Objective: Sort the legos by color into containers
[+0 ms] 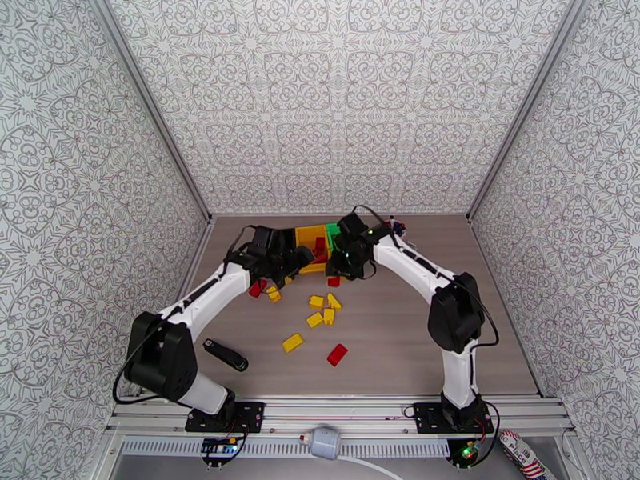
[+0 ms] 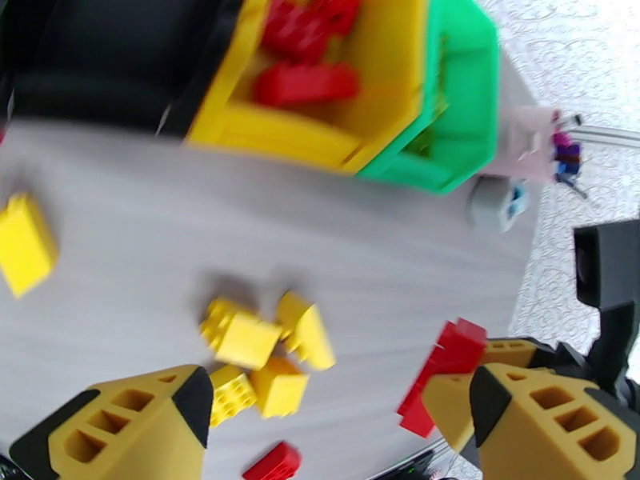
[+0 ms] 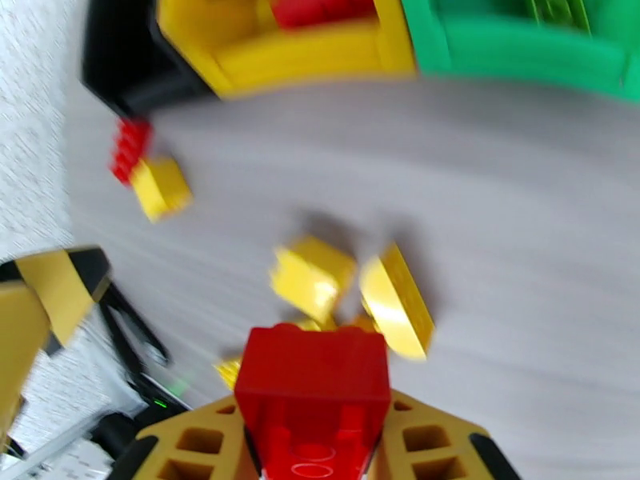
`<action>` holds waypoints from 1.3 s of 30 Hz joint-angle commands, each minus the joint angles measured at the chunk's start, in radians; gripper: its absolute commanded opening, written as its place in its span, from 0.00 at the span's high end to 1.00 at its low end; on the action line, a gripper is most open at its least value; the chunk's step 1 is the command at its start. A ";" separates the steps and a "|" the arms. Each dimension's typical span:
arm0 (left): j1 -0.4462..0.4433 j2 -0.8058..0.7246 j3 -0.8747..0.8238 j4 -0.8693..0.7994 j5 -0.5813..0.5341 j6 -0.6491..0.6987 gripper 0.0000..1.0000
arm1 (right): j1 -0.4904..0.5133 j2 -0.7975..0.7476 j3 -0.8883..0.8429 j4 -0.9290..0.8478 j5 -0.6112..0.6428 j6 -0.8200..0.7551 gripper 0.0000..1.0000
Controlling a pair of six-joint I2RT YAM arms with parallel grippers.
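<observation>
A wooden desk (image 1: 448, 330) is sitting inside walls with a grey swirly pattern. At its far end, three bins are standing side by side and touching: a black bin (image 2: 104, 66), a yellow bin (image 2: 272, 138) and a green bin (image 2: 464, 114). Some red bricks (image 2: 304, 82) are lying in the yellow bin. A lime green brick (image 3: 560, 10) is lying in the green bin.

Just in front of the bins, the right gripper (image 3: 312, 454) is pinching a big red brick (image 3: 312, 378) between its fingers. The left gripper (image 2: 340, 410) is hanging close beside it, with its fingers spread wide and nothing between them.

Under the two grippers, a bunch of yellow bricks (image 2: 264, 346) is lying on the desk. A side yellow brick (image 3: 160, 186) and a small red brick (image 3: 128, 150) are lying together near the black bin. Closer to the arms, a lone yellow brick (image 1: 293, 342) and a lone red brick (image 1: 337, 354) are lying apart. A black stick-shaped thing (image 1: 226, 355) is lying near the left arm. A pink cup (image 2: 524, 138) is standing just beside the green bin.
</observation>
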 commanded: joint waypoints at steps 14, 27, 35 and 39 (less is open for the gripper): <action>0.232 -0.014 0.123 -0.223 -0.056 0.183 0.11 | -0.085 0.459 0.622 0.218 -0.252 0.316 0.46; 0.410 0.024 0.044 -0.377 -0.154 0.320 0.19 | -0.082 0.355 0.497 0.199 -0.251 0.230 0.41; 0.395 0.210 0.095 -0.374 -0.184 0.425 0.35 | -0.058 0.080 0.086 0.177 -0.203 0.087 0.43; 0.348 0.265 0.133 -0.412 -0.251 0.471 0.38 | -0.059 -0.054 -0.159 0.248 -0.204 0.097 0.44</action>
